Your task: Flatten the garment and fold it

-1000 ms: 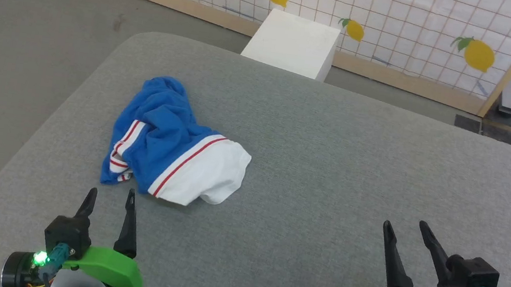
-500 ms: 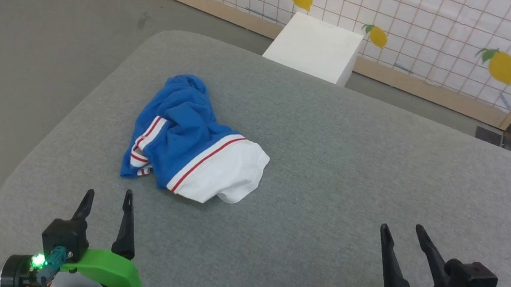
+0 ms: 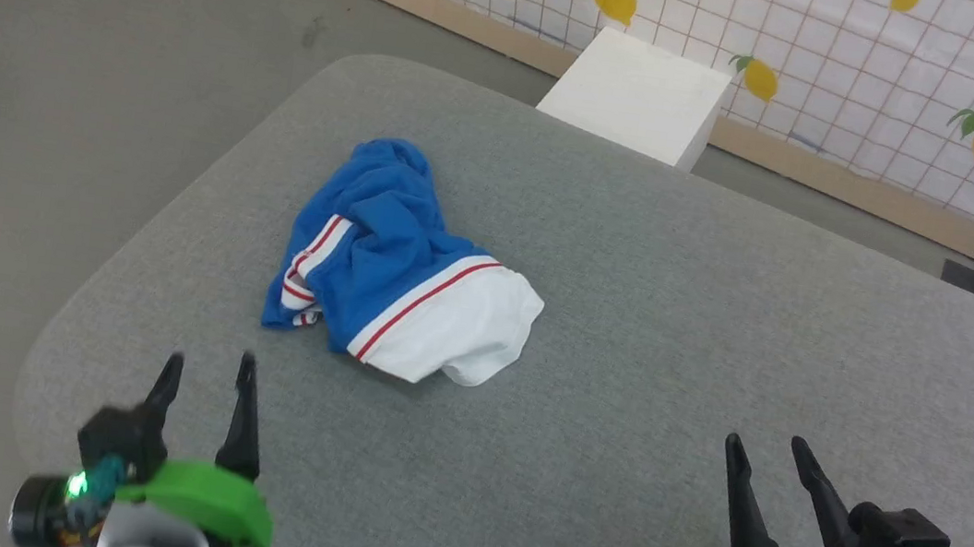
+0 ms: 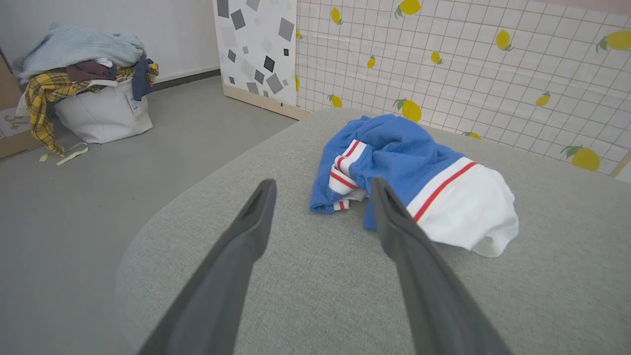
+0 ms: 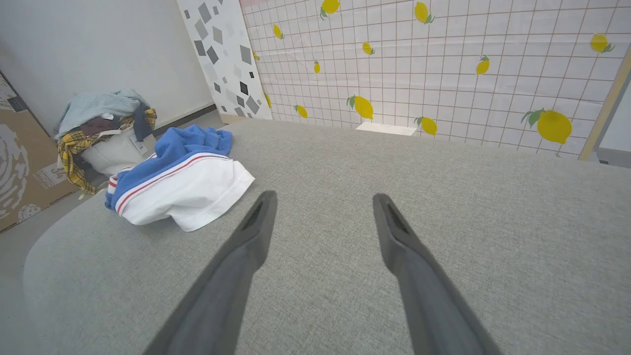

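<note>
The garment (image 3: 398, 277) lies in a crumpled heap on the left half of the grey tabletop (image 3: 723, 321), closer to the left edge than to the middle and about halfway between the near and far edges. Its blue body bunches toward the far side. A white sleeve with a red stripe at its seam spreads toward the near right, and a fold of red-and-white trim shows on the heap's left flank.

The left gripper (image 3: 212, 359) sits near the tabletop's near left corner, with the garment just ahead of it and a little to its right, not touching. In the left wrist view the right finger's tip overlaps the heap's near edge. The two fingers stand apart with nothing between them and point forward over the cloth surface.

The right gripper (image 3: 766, 440) hangs near the near edge on the right half, well apart from the garment, which lies ahead and to its left. Its fingers are likewise spread and empty, angled slightly leftward.
</note>
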Robot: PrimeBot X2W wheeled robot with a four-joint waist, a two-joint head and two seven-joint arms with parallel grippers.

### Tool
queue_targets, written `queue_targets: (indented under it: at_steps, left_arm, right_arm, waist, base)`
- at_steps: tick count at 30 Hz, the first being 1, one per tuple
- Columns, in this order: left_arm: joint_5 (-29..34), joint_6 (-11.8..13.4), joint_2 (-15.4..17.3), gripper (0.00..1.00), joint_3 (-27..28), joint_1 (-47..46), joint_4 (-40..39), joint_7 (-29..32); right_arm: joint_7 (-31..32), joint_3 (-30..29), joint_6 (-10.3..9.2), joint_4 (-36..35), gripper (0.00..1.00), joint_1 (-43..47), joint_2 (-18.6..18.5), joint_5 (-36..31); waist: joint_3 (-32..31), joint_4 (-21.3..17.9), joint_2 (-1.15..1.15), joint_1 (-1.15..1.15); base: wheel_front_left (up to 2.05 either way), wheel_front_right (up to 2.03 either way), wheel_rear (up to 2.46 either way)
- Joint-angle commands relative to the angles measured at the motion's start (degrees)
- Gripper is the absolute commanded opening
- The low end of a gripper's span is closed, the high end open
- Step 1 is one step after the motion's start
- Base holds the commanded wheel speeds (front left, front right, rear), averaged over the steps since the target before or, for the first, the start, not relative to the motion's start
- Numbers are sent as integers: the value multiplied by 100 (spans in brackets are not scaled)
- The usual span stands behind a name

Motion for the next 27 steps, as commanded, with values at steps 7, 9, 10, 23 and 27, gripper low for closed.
queue_targets:
  at_steps: [7,9,10,23,27]
  left_arm:
    - [-573,-451,150,100,-35,-1566,986,692]
    - [-760,-546,219,100,-79,-2075,1401,1112]
    - [-886,-584,241,100,-90,-2360,1637,1362]
    - [-1829,-771,593,100,-533,-4430,3889,3808]
    - [-2055,-799,645,100,-682,-4613,4384,4135]
  right_arm:
    - [-57,-33,-8,53,100,-54,2,-55]
    - [7,-51,-8,2,100,-110,2,-133]
    - [51,-67,-8,-39,100,-145,2,-182]
    - [578,-384,-9,-805,100,-299,3,-664]
    - [639,-465,-10,-985,100,-299,3,-707]
  waist:
    - [269,27,0,0]
    - [428,-17,0,0]
    - [532,-51,0,0]
    - [1755,-402,0,0]
    - [1977,-346,0,0]
  base:
    - [0,0,0]
    - [0,0,0]
    - [0,0,0]
    - [0,0,0]
    - [0,0,0]
